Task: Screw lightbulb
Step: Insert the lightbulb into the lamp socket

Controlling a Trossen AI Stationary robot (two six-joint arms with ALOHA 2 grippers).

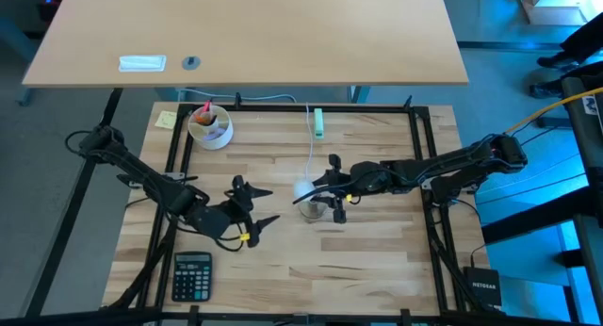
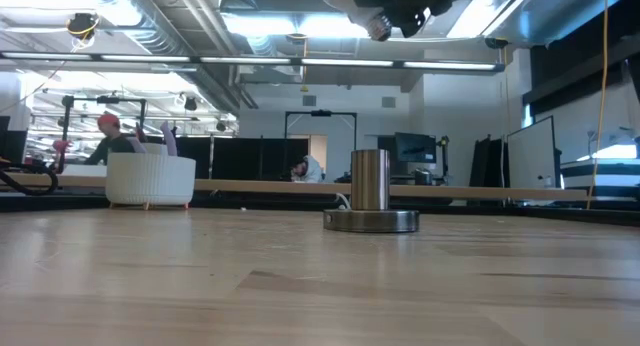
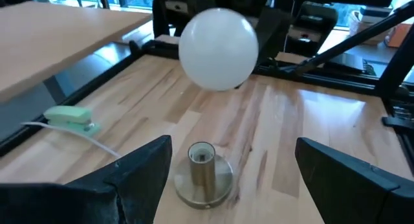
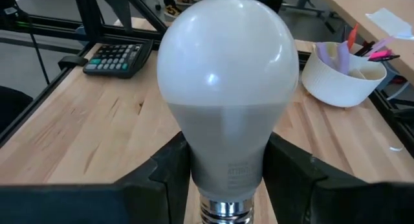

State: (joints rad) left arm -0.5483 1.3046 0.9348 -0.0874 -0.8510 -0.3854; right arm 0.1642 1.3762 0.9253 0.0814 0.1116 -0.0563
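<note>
The white lightbulb (image 4: pixel 226 88) is up in the air with my right gripper (image 4: pixel 226 169) shut on it, over the middle of the table (image 1: pixel 377 260). Its globe (image 1: pixel 302 189) sticks out beyond the fingers toward the table's left. Its silvery screw base (image 2: pixel 379 26) shows high above the socket. The grey metal socket (image 2: pixel 372 201) stands upright on its round foot on the table, just nearer than the bulb (image 1: pixel 313 210). My left gripper (image 1: pixel 252 207) hovers open to the left of the socket, pointing at it, with nothing between its fingers (image 3: pixel 145 175). My right gripper pinches the bulb's grey neck (image 4: pixel 223 143), just above the screw base, between its two fingers (image 4: pixel 169 169). The fingers come almost level from the table's right side and run along the bulb. The bulb is lifted clear, globe outward.
A white bowl (image 1: pixel 209 126) with pens stands at the far left, and a calculator (image 1: pixel 191 274) lies near left. A thin white cord runs from the socket to the far edge, with a green stapler beside it. Black frame rails (image 1: pixel 424 138) border the table.
</note>
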